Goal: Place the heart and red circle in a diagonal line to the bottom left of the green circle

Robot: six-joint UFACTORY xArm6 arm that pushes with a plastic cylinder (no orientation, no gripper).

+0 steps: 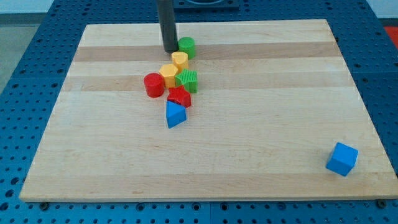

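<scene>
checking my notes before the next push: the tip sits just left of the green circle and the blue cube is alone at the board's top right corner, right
Not quite. The camera view shows the blue cube alone near the board's bottom right corner, not the top right. The rest holds: my tip sits just to the view's left of the green circle.

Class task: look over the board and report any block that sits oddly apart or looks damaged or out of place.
Only the blue cube stands out: it sits alone near the view's bottom right, far from the cluster by my tip. Nothing looks damaged.
</scene>
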